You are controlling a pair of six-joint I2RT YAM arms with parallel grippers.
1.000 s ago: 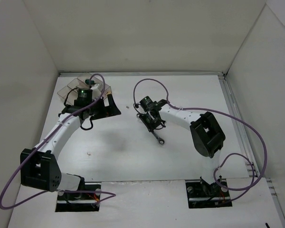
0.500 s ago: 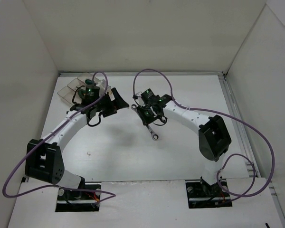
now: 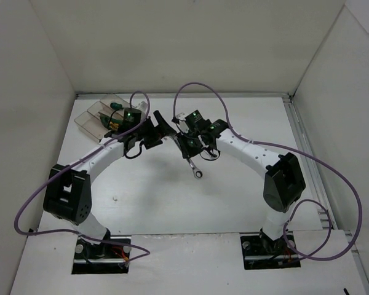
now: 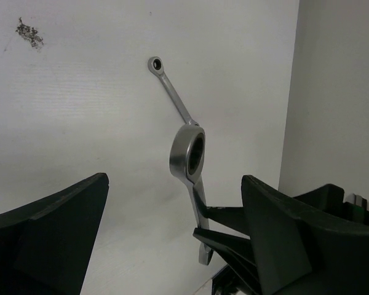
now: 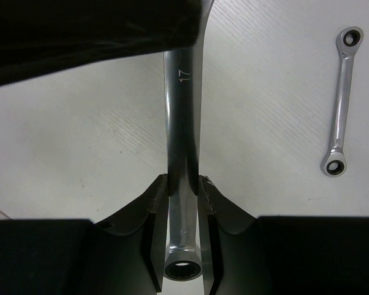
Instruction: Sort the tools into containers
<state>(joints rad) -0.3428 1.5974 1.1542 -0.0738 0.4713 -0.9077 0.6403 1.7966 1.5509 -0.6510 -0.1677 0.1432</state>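
Three clear bins (image 3: 101, 117) sit at the table's (image 3: 234, 203) far-left corner. My left claw (image 4: 175, 206) gapes empty. My right claw (image 5: 183, 246) clenches the big wrench (image 5: 183, 123) near its middle. It looks stiff, heavy and slick, so take its bare shank. Nearby lies the small wrench (image 5: 342, 101).

Both arms reach inward, wrists apparently almost meeting. Left gripper (image 4: 173, 184) stands wide open; right gripper (image 5: 182, 182) is clamped on a wrench (image 5: 183, 117).
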